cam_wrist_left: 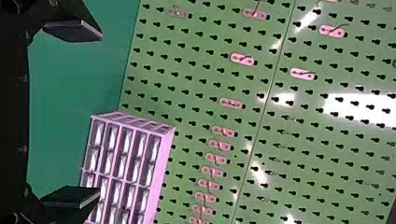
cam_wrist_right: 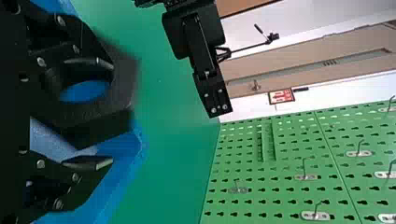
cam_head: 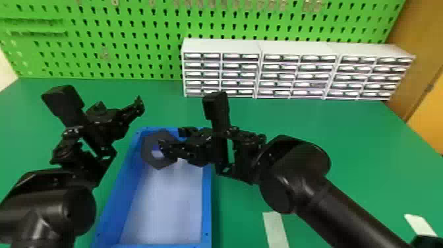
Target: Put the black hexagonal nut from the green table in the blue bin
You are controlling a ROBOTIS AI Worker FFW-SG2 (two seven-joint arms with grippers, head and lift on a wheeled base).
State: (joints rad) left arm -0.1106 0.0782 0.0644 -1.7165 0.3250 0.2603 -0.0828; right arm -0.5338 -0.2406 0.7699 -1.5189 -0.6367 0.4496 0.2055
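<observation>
1. The black hexagonal nut [cam_head: 150, 157] is at the far end of the blue bin [cam_head: 207, 211], within its outline in the head view; whether it touches the bin's floor, I cannot tell.
2. The right gripper [cam_head: 171, 138] is released, its two fingers spread apart. In the right wrist view, one finger overlaps the nut beside its hole, while the other is past its edge; the nut is not clamped between them.
3. The left gripper [cam_head: 122, 104] is also released and holds nothing, raised near the bin's far left corner. The left wrist view shows its fingers wide apart.
4. White small-drawer cabinets [cam_head: 221, 45] stand on the green table [cam_head: 342, 141], before the green pegboard [cam_head: 132, 19].
</observation>
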